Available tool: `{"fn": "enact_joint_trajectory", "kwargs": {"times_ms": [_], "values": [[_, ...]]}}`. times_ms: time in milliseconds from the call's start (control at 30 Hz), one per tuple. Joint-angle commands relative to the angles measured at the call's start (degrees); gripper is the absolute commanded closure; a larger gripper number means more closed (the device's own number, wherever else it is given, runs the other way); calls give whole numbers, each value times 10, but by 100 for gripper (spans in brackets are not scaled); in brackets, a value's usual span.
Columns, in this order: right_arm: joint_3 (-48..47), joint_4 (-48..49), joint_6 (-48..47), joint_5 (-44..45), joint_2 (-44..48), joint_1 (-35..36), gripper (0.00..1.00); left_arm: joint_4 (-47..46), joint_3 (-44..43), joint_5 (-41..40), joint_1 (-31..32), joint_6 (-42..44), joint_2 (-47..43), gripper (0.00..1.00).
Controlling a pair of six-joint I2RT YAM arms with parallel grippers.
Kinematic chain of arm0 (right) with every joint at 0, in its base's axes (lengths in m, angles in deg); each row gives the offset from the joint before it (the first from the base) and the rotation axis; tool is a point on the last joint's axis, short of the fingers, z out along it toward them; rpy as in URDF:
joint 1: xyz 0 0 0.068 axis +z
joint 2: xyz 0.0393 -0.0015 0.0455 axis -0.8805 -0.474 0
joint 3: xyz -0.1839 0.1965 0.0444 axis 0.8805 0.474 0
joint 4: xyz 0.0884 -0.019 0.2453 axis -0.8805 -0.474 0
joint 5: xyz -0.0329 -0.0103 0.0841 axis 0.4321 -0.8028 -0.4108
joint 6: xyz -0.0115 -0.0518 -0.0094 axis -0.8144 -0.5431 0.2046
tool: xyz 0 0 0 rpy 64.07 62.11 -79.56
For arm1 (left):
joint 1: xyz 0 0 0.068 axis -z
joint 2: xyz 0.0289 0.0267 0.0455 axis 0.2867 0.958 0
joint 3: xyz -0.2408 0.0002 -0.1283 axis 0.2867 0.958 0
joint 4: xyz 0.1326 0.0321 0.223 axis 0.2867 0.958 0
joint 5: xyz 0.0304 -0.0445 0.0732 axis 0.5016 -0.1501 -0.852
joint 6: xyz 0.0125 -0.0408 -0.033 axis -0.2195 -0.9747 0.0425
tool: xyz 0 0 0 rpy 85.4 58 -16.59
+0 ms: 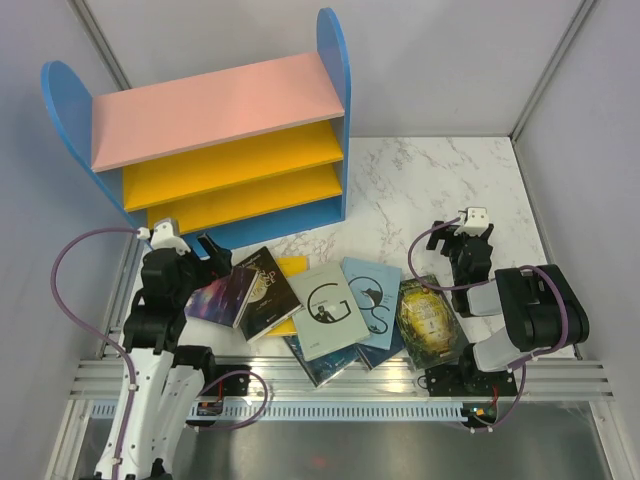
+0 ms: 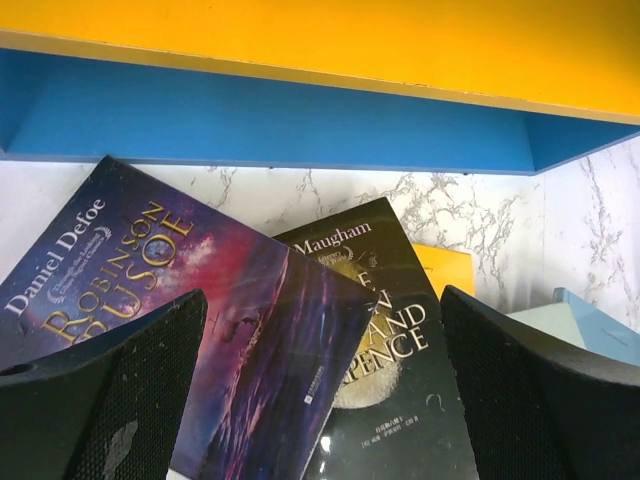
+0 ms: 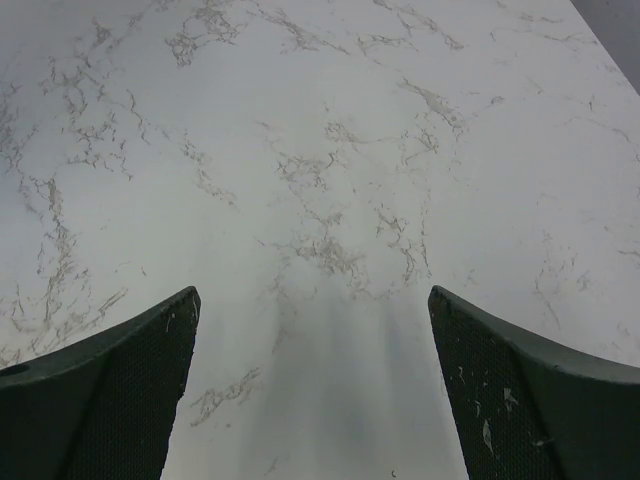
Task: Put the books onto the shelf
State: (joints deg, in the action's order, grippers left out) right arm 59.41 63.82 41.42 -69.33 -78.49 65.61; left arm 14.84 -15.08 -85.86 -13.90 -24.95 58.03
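Observation:
The shelf [image 1: 225, 140] stands at the back left, with blue sides, a pink top board and yellow boards; a yellow board fills the top of the left wrist view, with the blue base below it. Several books lie fanned across the near table: purple [image 1: 222, 296], black-and-gold [image 1: 264, 290], yellow [image 1: 293, 267], pale grey with a "G" [image 1: 330, 310], light blue [image 1: 373, 300], green-gold [image 1: 428, 318]. My left gripper [image 1: 212, 252] hovers open above the purple book [image 2: 200, 330] and the black-and-gold one [image 2: 400, 360]. My right gripper [image 1: 463, 236] is open over bare marble [image 3: 320, 150], to the right of the books.
Darker books [image 1: 325, 365] peek out from under the grey one. A slotted metal rail [image 1: 330, 388] runs along the near edge. Grey walls close in the marble table [image 1: 450, 180] at the back and on both sides.

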Motion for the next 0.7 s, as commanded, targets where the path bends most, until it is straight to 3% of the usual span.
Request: {"fn": "enact_joint_trajectory", "kwargs": {"times_ms": [0,67,233,400,433,533,667], "values": [[-7,20,3,-10,2,-1,2,52,-35,-14,0,-28,-23,0],[-7,20,3,-11,1,-1,2,74,-51,-19,0,-44,-32,0],[-7,20,4,-10,2,-2,2,81,-103,113,0,-22,-51,0],[-13,7,-5,-23,32,-2,2,144,-147,102,0,-71,-61,0],[-28,-83,-8,-36,53,-2,2,157,-153,98,0,-77,-63,0],[-97,-233,-8,-63,119,1,2,199,-182,99,0,-76,-53,0],[-115,-311,32,-46,255,29,2,206,-231,106,0,-67,-11,0]]}}
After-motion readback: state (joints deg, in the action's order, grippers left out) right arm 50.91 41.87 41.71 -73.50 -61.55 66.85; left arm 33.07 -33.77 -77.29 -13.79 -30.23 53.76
